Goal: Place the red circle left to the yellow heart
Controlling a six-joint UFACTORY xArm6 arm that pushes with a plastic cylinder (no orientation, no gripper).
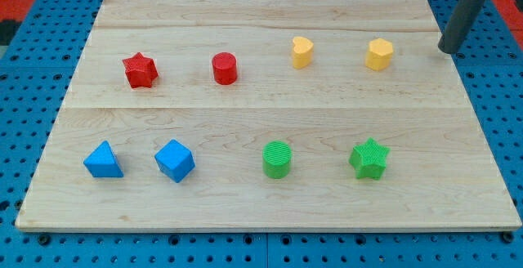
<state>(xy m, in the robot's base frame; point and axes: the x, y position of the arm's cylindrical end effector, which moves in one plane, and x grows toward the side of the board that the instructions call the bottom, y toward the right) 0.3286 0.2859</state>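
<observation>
My tip (449, 51), the lower end of a straight dark rod, is resting at the view's upper right edge of the pale wooden worktop (270, 194); there are no fingers on this arm, so nothing is being pinched or held, and the tip is touching no block. The rod is leaning up and to the view's right, running out of the top of the view. The small red cylinder block (225, 68) is sitting in the upper row, well to the view's left of the yellow heart block (302, 52) and apart from it. A red star block (140, 70) is lying further left. A yellow hexagonal block (379, 55) is the block nearest my tip.

Along the lower row, from the view's left, are lying a blue triangular block (103, 161), a blue cube block (175, 161), a green cylinder block (277, 159) and a green star block (369, 158).
</observation>
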